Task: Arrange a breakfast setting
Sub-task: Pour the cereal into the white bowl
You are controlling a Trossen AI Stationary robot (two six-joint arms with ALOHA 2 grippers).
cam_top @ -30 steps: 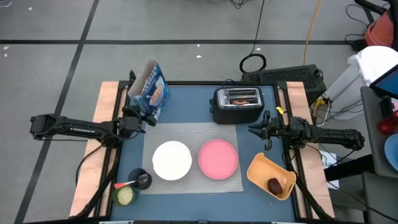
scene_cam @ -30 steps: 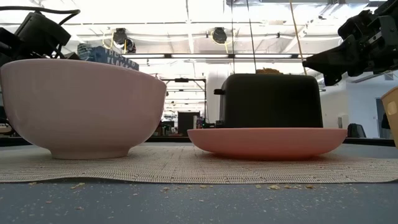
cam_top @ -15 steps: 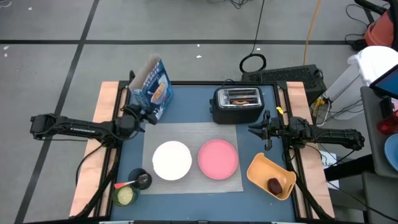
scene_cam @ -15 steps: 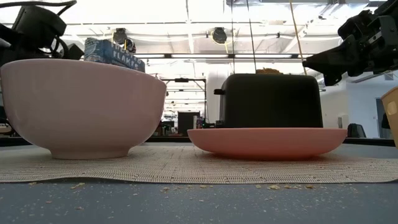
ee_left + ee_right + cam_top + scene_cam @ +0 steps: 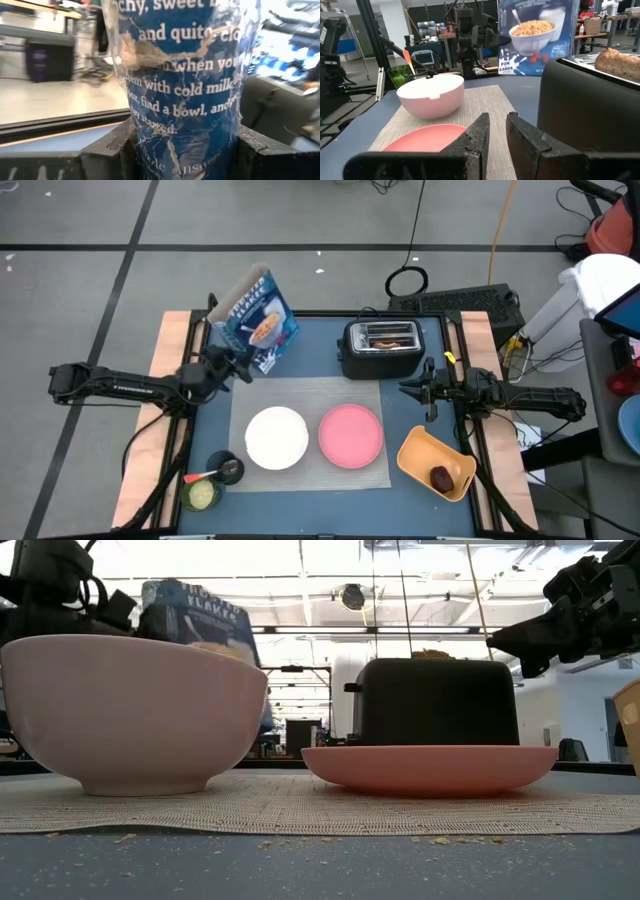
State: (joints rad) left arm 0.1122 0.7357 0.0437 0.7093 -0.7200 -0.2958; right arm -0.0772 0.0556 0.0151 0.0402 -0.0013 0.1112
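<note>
My left gripper (image 5: 228, 366) at the table's far left is shut on a blue cereal box (image 5: 256, 318), which also shows in the low view (image 5: 200, 615). The white bowl (image 5: 277, 438) and the pink plate (image 5: 351, 435) stand on the grey mat (image 5: 310, 395). Brown toast (image 5: 389, 335) sticks up from the black toaster (image 5: 380, 350). A dark red fruit (image 5: 441, 477) lies in the yellow-orange dish (image 5: 430, 455). A spoon (image 5: 207, 474) lies on a small dark cup. My right gripper (image 5: 428, 393) is shut and empty, right of the toaster. My left gripper pinches the cereal box's lower part (image 5: 185, 150) between its two fingers (image 5: 107, 155), one on each broad side. The fingers come roughly level from the table's left. The box stands tilted, its printed front turned upward; whether its bottom is clear of the table I cannot tell.
A small dark cup (image 5: 228, 469) and a green cup (image 5: 201, 495) stand at the near left corner. The toaster stands at the far middle, the yellow-orange dish at the near right. Wooden rails (image 5: 168, 370) run along both table sides.
My left gripper has turned about its wrist and raised the cereal box. The box has swung from edge-on until its printed front shows from above. It has shifted toward the table's right and stands higher behind the bowl.
</note>
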